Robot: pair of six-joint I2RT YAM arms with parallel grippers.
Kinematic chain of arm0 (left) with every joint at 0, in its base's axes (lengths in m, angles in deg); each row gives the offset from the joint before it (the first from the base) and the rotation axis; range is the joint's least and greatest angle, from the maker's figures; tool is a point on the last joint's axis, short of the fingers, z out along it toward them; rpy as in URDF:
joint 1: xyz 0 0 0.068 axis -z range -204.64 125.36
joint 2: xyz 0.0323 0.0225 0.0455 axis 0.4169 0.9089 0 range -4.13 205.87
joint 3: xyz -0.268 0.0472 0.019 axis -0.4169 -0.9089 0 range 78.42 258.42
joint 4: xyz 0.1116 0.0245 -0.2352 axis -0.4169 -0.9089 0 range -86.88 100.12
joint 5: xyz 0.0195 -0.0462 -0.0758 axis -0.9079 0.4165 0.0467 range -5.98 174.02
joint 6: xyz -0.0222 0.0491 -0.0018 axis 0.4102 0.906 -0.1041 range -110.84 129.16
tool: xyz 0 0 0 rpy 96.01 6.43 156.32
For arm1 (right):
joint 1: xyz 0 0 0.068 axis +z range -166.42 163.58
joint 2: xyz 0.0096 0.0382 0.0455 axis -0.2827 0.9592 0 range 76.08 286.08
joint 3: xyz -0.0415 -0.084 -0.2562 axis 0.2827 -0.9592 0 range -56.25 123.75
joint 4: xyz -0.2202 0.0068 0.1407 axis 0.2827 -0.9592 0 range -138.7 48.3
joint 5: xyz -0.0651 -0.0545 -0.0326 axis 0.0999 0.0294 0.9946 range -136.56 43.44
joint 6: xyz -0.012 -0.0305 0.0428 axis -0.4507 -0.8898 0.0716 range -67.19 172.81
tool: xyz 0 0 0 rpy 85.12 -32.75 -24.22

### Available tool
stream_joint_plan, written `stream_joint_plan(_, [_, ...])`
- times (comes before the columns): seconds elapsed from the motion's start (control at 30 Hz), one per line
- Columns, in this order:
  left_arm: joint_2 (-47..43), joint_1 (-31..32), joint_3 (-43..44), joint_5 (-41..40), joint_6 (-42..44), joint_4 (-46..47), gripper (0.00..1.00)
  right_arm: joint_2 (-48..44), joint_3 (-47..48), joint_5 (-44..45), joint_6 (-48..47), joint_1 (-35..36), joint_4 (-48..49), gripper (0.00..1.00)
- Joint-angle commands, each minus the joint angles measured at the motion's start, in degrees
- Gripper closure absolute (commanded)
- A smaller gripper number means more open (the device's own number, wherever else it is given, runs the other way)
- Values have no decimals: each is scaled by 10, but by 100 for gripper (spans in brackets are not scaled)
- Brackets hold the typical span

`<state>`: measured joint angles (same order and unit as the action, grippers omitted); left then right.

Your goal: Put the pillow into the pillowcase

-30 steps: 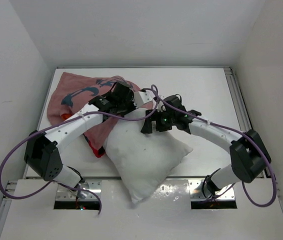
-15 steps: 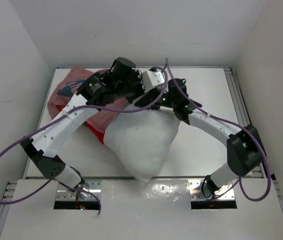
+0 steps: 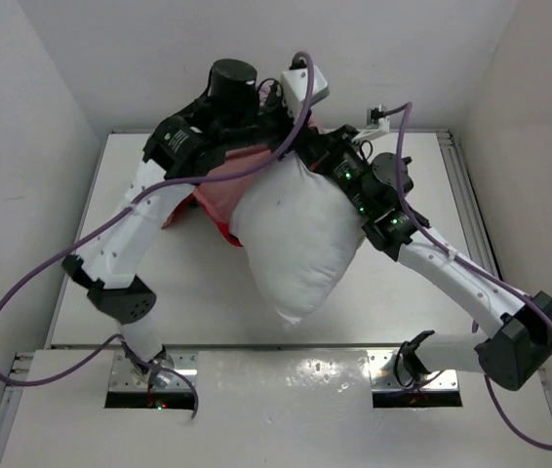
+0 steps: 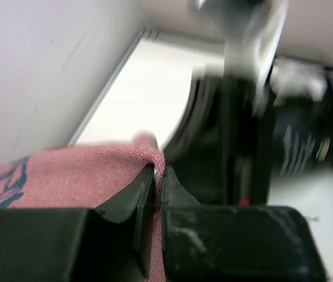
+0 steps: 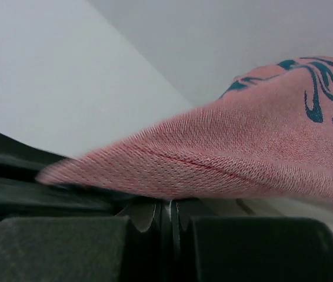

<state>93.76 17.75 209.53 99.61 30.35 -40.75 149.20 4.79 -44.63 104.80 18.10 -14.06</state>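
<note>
The white pillow [image 3: 300, 239] hangs in the air over the table's middle, its lower corner pointing down. Its top is hidden behind my right arm. The pink-red pillowcase [image 3: 216, 190] is bunched behind its upper left side. Both grippers are raised close together at the back. My left gripper [image 3: 278, 122] [image 4: 157, 173] is shut on the pillowcase's [image 4: 66, 176] edge. My right gripper [image 3: 307, 146] [image 5: 165, 205] is shut, with the pillowcase's [image 5: 260, 135] folded edge right at its tips. I cannot tell whether pillow fabric is pinched there too.
White walls close in the table [image 3: 159, 292] on the left, back and right. Purple cables [image 3: 52, 283] loop out from both arms. The right arm [image 4: 243, 147] shows as a dark blur close beside the left gripper.
Both arms rose and moved toward the back wall, lifting the pillow off the table until it hangs. The right gripper went from open to shut. The pillowcase came up from the back left.
</note>
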Motion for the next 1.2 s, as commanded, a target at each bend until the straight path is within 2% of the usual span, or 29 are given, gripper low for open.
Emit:
stream_joint_plan(0.0, [54, 43, 107, 146, -75, 109, 100, 25, 11, 157, 14, 19, 60, 100])
stream_joint_plan(0.1, [50, 105, 113, 149, -23, 53, 100, 50, 19, 231, 55, -4, 20, 100])
stream_joint_plan(0.2, [31, 106, 67, 144, -21, 48, 100, 103, 80, 239, 53, -30, -31, 100])
stream_joint_plan(0.27, [20, 93, 43, 128, -37, 59, 100, 140, 128, 220, 40, -41, -132, 100])
stream_joint_plan(0.3, [6, 69, 7, 90, -45, 74, 100, 182, 184, 187, 36, -50, -171, 93])
stream_joint_plan(0.33, [-1, 60, -21, 55, -48, 84, 100, 202, 213, 90, 29, -73, -216, 81])
stream_joint_plan(0.37, [-10, 52, -50, 21, -40, 95, 100, 221, 234, 36, 9, -82, -292, 68])
stream_joint_plan(0.4, [-29, 34, -123, -55, -32, 123, 100, 253, 269, -16, -6, -92, -324, 53])
stream_joint_plan(0.43, [-37, 24, -162, -91, -20, 136, 100, 264, 282, -124, -32, -110, -388, 24])
stream_joint_plan(0.5, [-44, -1, -223, -141, -15, 150, 100, 273, 277, -181, -57, -125, -449, 17])
stream_joint_plan(0.57, [-46, -19, -288, -140, -28, 156, 100, 245, 242, -214, -99, -141, -500, 3])
stream_joint_plan(0.6, [-52, -22, -323, -128, -34, 175, 100, 212, 180, -222, -118, -155, -515, 1])
stream_joint_plan(0.83, [-35, -1, -390, -85, -66, 196, 100, 77, 105, -230, -170, -247, -603, 1])
stream_joint_plan(0.93, [-18, 12, -378, -78, -78, 195, 100, 48, 117, -232, -192, -277, -678, 1])
stream_joint_plan(1.03, [-4, 22, -363, -72, -80, 193, 100, 38, 135, -286, -181, -343, -756, 1])
stream_joint_plan(1.07, [-1, 23, -351, -69, -79, 192, 100, 29, 140, -293, -173, -383, -772, 1])
stream_joint_plan(1.17, [14, 32, -334, -62, -80, 190, 100, -7, 112, -270, -159, -401, -819, 1])
